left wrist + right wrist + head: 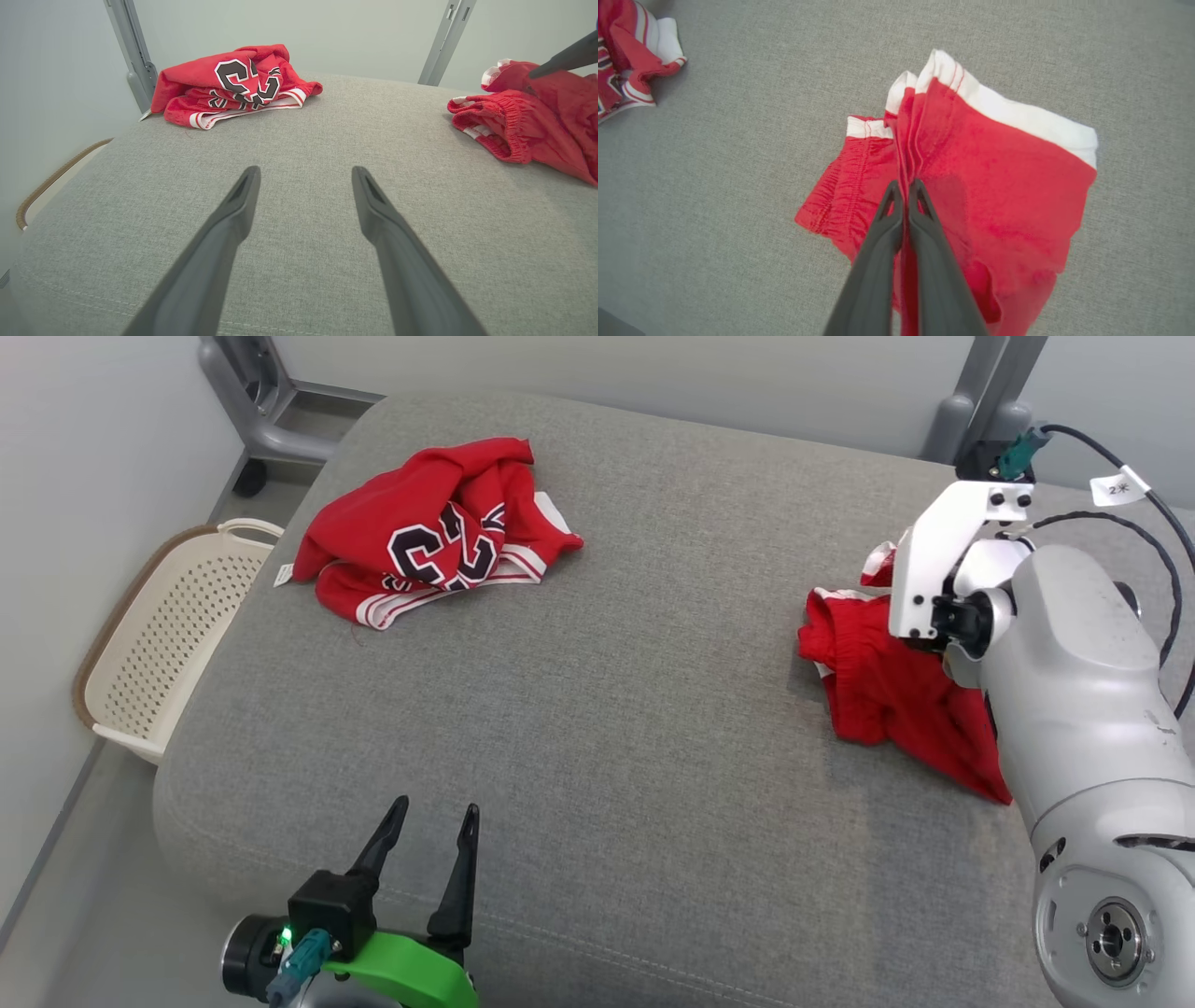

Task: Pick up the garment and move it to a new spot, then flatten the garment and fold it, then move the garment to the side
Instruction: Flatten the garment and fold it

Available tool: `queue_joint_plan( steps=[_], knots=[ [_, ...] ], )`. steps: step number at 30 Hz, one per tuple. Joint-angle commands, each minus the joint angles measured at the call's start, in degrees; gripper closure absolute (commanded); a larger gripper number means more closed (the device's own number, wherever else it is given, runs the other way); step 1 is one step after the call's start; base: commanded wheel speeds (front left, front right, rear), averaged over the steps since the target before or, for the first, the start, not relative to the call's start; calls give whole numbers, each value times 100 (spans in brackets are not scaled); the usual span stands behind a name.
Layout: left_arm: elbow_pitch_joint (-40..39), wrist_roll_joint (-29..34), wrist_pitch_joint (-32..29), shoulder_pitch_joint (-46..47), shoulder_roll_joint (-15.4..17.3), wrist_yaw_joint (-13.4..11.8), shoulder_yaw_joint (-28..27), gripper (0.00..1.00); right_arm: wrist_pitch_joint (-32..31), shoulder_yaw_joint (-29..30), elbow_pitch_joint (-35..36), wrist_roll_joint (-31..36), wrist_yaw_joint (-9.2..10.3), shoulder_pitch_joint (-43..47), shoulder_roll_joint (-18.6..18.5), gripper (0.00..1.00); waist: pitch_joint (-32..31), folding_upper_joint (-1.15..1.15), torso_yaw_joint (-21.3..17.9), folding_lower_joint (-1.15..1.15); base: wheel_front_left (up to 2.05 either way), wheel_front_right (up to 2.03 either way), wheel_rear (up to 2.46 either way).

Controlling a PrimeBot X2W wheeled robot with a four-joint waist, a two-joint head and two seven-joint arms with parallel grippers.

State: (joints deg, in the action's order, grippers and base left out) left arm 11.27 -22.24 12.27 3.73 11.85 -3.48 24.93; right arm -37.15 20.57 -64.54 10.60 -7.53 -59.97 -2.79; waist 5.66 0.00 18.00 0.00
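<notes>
Left tool (439, 805), head view: fingers spread wide, gripping nothing, poised over the near edge of the grey cushion (653, 709). The right arm (1083, 672) reaches across the cushion's right side. Its wrist is above the red shorts (878, 700), which lie crumpled there, and its fingers are hidden behind the wrist. A red jersey (439, 523) with dark numerals lies bunched at the far left, well apart from the shorts. A cream perforated basket (159, 644) stands on the floor beside the cushion's left edge — its holed bottom shows plainly, and the part nearest the cushion is hidden.

Left wrist view: both dark fingers stand apart over bare grey fabric. The jersey (233, 88) is at upper left and the shorts (523, 126) at right, with a dark finger of the other arm touching their top. The basket's brown rim (56, 177) shows at the left edge.

Right wrist view: the right tool (904, 184) is closed, pinching a raised fold of the shorts — white-banded hems fan out beyond the fingertips. The gathered waistband lies on the cushion to the left.
</notes>
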Motion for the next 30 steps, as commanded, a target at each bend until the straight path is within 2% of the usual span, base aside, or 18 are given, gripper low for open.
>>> queue_joint_plan(
  steps=[1,9,13,20,28,29,30],
  knots=[
    [17,-62,33,-82,-1,14,6,0,116,-132,-108,-152,8,-80,-24,100,-54,0,90,0,0,0,0],
    [82,-93,39,-102,-40,43,99,0,419,-897,-728,-792,7,-209,-18,100,-149,0,311,0,0,0,0],
    [99,-105,37,-114,-50,31,137,0,501,-1029,-816,-891,8,-91,-18,100,-177,0,412,0,0,0,0],
    [106,-120,54,-162,-64,-3,177,0,514,-541,-749,-407,8,244,-82,100,-230,0,596,0,0,0,0],
    [80,-150,83,-179,-38,-24,179,0,384,348,-57,476,8,574,-85,98,-195,0,650,0,0,0,0],
    [78,-155,87,-180,-33,-34,177,0,412,456,15,537,8,585,-63,44,-187,0,644,0,0,0,0],
    [76,-162,91,-179,-30,-49,171,0,443,561,97,591,8,602,-48,0,-177,0,633,0,0,0,0]
  ],
)
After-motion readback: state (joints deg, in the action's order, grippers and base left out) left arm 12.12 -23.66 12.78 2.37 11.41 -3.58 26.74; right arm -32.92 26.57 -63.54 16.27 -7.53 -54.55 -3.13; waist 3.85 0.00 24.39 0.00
